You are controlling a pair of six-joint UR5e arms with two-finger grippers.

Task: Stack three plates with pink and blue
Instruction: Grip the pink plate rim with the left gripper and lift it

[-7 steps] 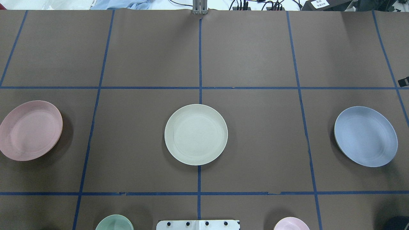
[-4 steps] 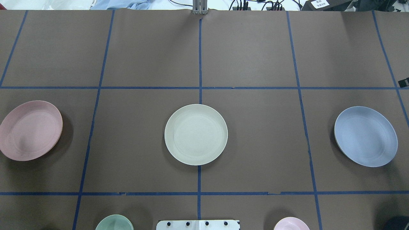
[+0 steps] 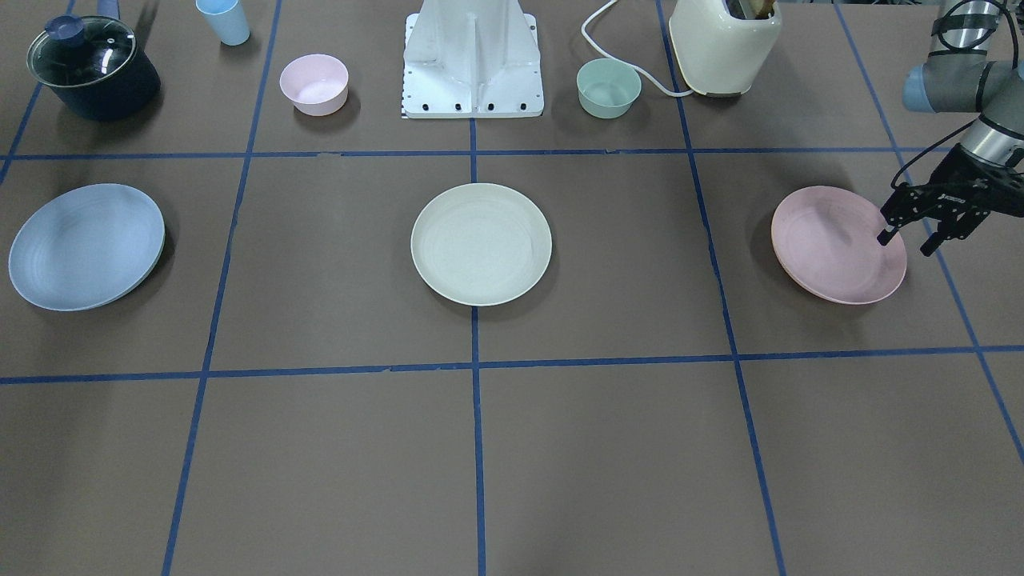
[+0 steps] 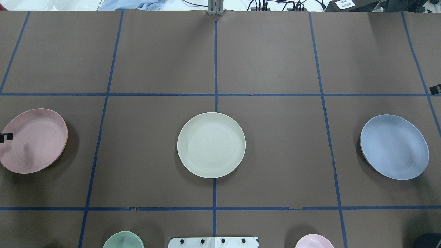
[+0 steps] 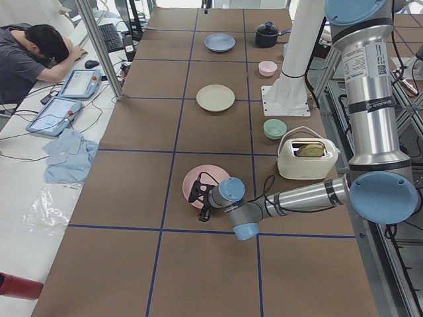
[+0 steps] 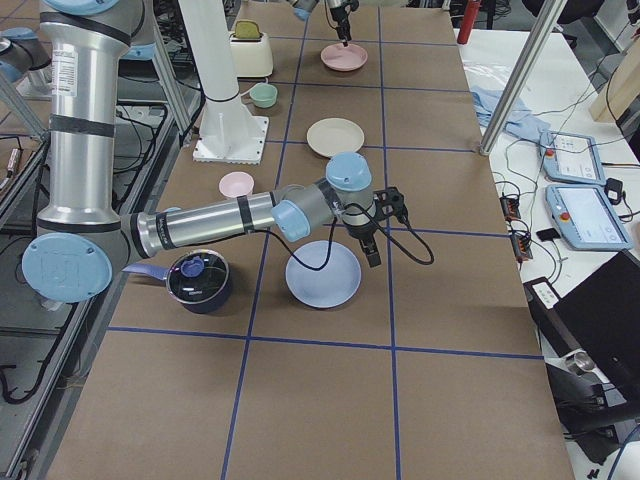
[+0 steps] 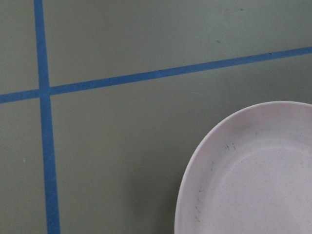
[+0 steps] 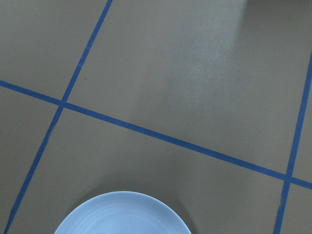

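Note:
Three plates lie apart in a row on the brown table: pale pink (image 3: 832, 244), cream-white (image 3: 481, 244) in the middle, and light blue (image 3: 86, 246). My left gripper (image 3: 906, 244) is open and empty, hovering over the pink plate's outer rim; its tip shows at the overhead view's left edge (image 4: 5, 136). The left wrist view shows the pink plate's rim (image 7: 258, 180). My right gripper (image 6: 375, 240) hangs beside the blue plate (image 6: 323, 273) on its far side from the robot; it is open. The right wrist view shows the blue plate's edge (image 8: 122, 214).
Near the robot's base (image 3: 472, 60) stand a small pink bowl (image 3: 314, 83), a small green bowl (image 3: 609, 87), a cream toaster (image 3: 724, 44), a dark lidded pot (image 3: 92, 68) and a blue cup (image 3: 223, 20). Blue tape lines grid the table.
The left gripper's tip has come into the overhead view over the pink plate's outer edge, and its shadow has shifted across the plate. The plates have not moved.

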